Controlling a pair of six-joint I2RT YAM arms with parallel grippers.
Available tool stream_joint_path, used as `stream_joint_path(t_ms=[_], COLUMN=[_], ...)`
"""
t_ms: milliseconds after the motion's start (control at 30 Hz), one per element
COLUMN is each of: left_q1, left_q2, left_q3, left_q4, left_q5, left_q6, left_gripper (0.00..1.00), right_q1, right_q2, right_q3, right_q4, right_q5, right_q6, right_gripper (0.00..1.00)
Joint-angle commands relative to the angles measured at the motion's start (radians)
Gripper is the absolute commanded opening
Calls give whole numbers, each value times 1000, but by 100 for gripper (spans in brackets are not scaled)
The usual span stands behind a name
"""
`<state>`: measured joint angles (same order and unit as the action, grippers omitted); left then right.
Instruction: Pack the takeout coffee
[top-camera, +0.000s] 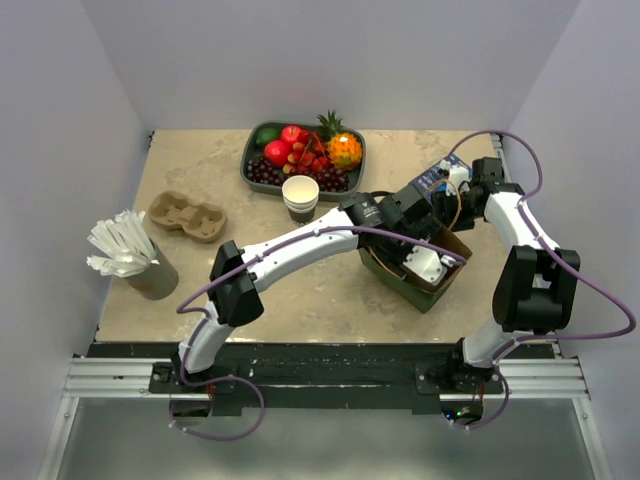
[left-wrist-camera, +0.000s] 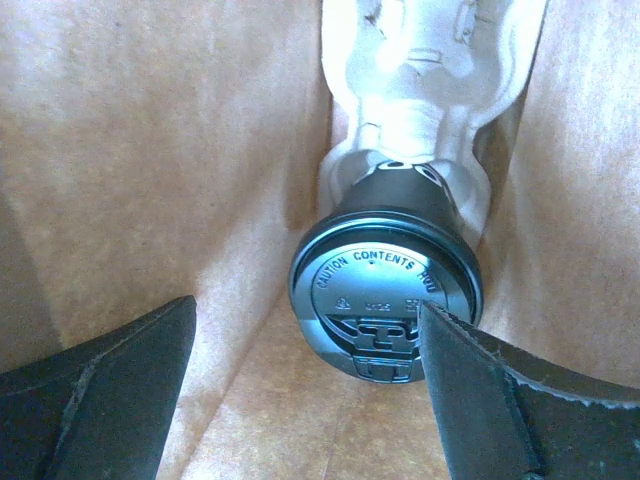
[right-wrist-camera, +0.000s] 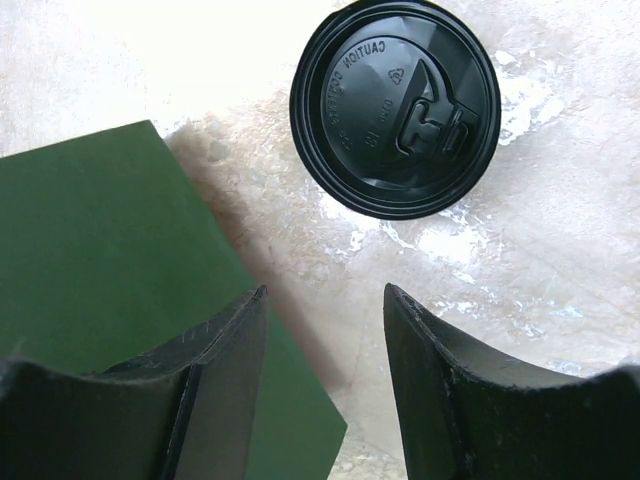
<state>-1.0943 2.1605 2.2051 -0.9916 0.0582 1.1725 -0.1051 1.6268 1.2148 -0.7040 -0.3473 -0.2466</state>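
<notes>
**Fig. Takeout coffee seated in the bag: handling props. and grip site**

Left to right. On the table, a spare carrier (top-camera: 187, 215) and a stack of lidless cups (top-camera: 300, 197) lie well apart from the work; neither is the task's thing. The L gripper (left-wrist-camera: 308, 305) reaches down into the paper bag (top-camera: 425, 296), fingers (left-wrist-camera: 100, 390) spread wide and grasping nothing. One finger stands just beside the lid rim; contact cannot be told.

Btwn those fingers sits the takeout coffee (left-wrist-camera: 385, 290), black lid up toward the wrist cam. Its cup is set in a well of a pulp carrier (left-wrist-camera: 420, 60) at the bag's bottom, w/ brown paper walls close on both sides.

Judged handling: paper wall is thin and soft, so it dents under a hard squeeze. The lid is stiff, smooth plastic, press-fitted and liable to pop or slip. Fill level is not visible, so weight is unknown; treat as full, keep upright.

Best hold: across the cup just under the lid rim, where the rolled lip stiffens it, w/ light force. From above the upper wall shows under the lid rim, as the carrier hides only the lower wall.

Outside the bag, the R gripper (right-wrist-camera: 326, 295) hangs w/ fingers part-spread, nothing seen btwn them, over the table near a loose black lid (right-wrist-camera: 395, 105)
</notes>
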Motion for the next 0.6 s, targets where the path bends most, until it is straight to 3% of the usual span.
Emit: stream_joint_path(t_ms=[0, 367, 567], left_q1=[-1, 14, 31], left_q2=[-70, -120, -136], left_q3=[77, 77, 71], left_q4=[-2, 77, 108], left_q5=[54, 158, 183], left_q6=[9, -63, -233], left_gripper=[96, 95, 93], right_q1=[4, 4, 4], right_q2=[-48, -48, -70], right_q3=[-14, -8, 6], right_q4=[31, 28, 31], right_q5=[-33, -41, -47], right_q6=[18, 24, 38], right_gripper=[54, 54, 54])
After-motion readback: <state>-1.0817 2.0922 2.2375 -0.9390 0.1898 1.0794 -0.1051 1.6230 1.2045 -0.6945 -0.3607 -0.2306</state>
